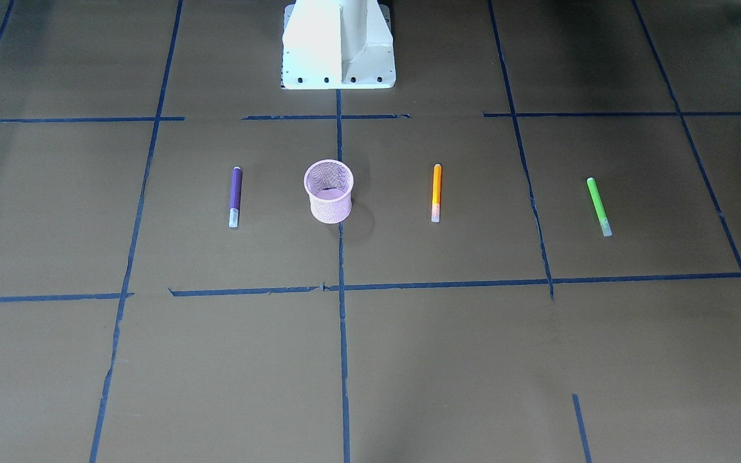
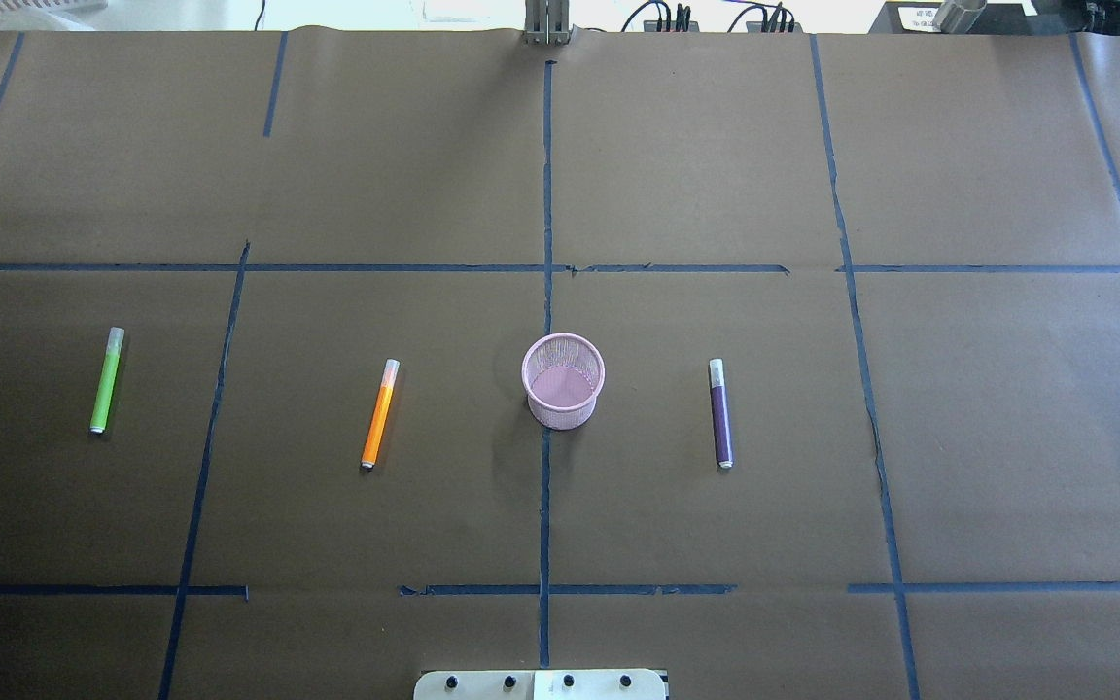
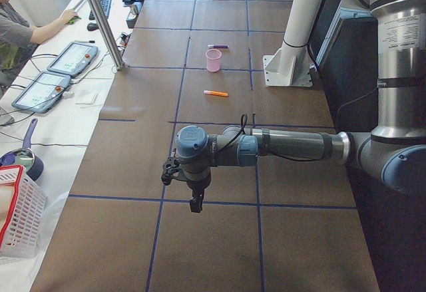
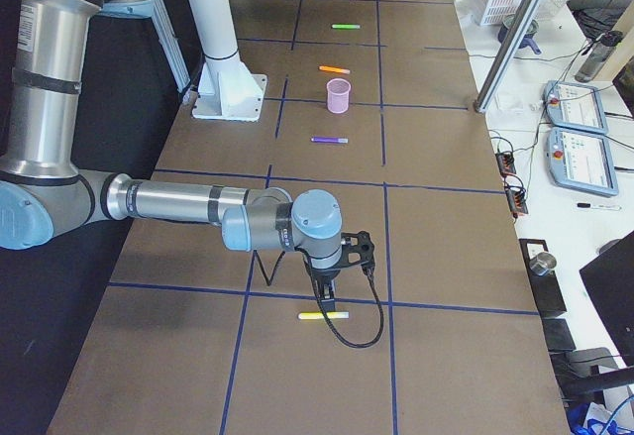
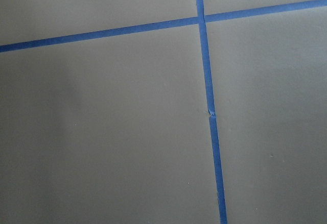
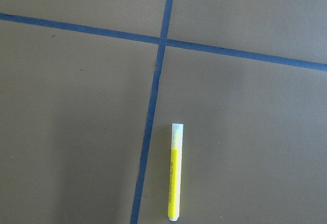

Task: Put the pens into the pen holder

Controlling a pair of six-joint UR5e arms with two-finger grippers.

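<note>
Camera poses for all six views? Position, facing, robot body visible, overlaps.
Front-facing: across the table, facing the robot; only its white base shows.
Overhead: behind robot, looking forward and down; base edge only.
Exterior left: table's left end, looking along it; left arm near.
Exterior right: opposite end; right arm near.
Left wrist: down on table, blue tape; no robot parts.
Right wrist: down on a yellow pen; no robot parts.
Shared: front-facing and overhead both show the pen holder, mirrored; right wrist and exterior right, the yellow pen.

The holder (image 2: pixel 563 394) stands on the table (image 2: pixel 716 146) ahead of the base (image 2: pixel 541 685). The right pen (image 2: pixel 720 413) lies near it on the robot's right. The near-left pen (image 2: pixel 379 413) and the far-left pen (image 2: pixel 107 380) lie on the other side. A fourth pen (image 4: pixel 323 315) lies at the table's right end.
</note>
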